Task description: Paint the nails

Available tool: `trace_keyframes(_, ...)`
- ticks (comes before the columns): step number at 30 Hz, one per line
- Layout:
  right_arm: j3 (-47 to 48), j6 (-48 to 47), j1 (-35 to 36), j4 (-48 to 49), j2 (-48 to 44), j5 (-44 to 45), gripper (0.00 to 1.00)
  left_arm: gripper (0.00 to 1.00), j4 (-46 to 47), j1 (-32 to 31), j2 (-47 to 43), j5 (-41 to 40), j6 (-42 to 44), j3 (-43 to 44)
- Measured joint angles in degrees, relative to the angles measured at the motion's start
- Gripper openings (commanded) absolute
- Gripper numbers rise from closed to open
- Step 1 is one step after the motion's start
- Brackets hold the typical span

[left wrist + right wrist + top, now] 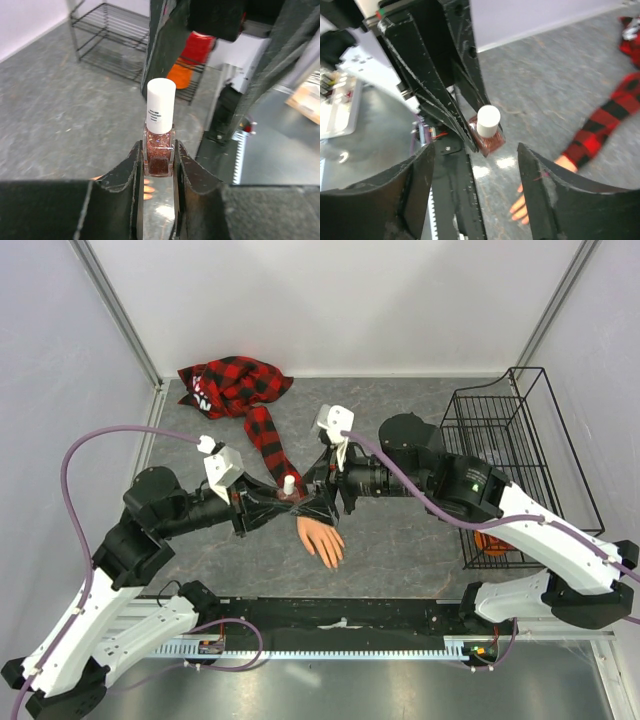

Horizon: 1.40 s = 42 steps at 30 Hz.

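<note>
My left gripper (283,502) (158,150) is shut on a small bottle (289,486) (160,135) (489,131) of glittery reddish polish, held upright with its white cap on. My right gripper (322,490) (475,149) faces it from the right, jaws open wide and empty, with the cap just beyond its fingertips. Below the two grippers the peach mannequin hand (322,540) (520,210) lies flat on the table, coming out of a red-and-black plaid sleeve (266,440) (605,120). Its fingers point toward the near edge. The nails are too small to make out.
The rest of the plaid garment (230,385) is bunched at the back left. A black wire rack (510,440) (107,35) stands at the right with an orange object (490,540) (186,57) in it. Both arms meet at mid-table above the grey tabletop (400,540).
</note>
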Motion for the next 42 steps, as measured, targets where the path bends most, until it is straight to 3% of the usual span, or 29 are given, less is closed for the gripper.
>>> trace_keyframes(2, 1.31, 1.53, 0.0, -1.7, 0.22, 3.3, 0.88, 0.02, 0.0, -0.02, 0.52, -2.29, 0.31, 0.0)
trace_keyframes(4, 3.06, 2.93, 0.0, -3.39, 0.31, 6.36, 0.9, 0.02, 0.0, 0.0, 1.18, -3.78, 0.61, 0.0)
trace_keyframes(10, 10.51, 8.28, 0.0, -8.76, 1.77, 15.78, 0.68, 0.02, -0.04, 0.0, 1.7, -6.38, 0.87, 0.0)
trace_keyframes(15, 20.28, 14.56, -0.02, -14.12, 8.35, 21.0, 0.67, 0.02, 0.04, 0.0, 0.98, -8.04, 0.87, 0.0)
trace_keyframes(32, 23.26, 17.99, 1.81, -18.32, 13.73, 24.02, 0.61, 0.02, 0.33, 0.02, 1.9, -9.25, 0.87, -0.02)
trace_keyframes(42, 22.97, 16.59, 2.38, -17.66, 14.21, 23.67, 0.26, 0.02, 0.44, 0.02, 2.27, -8.87, 0.85, -0.02)
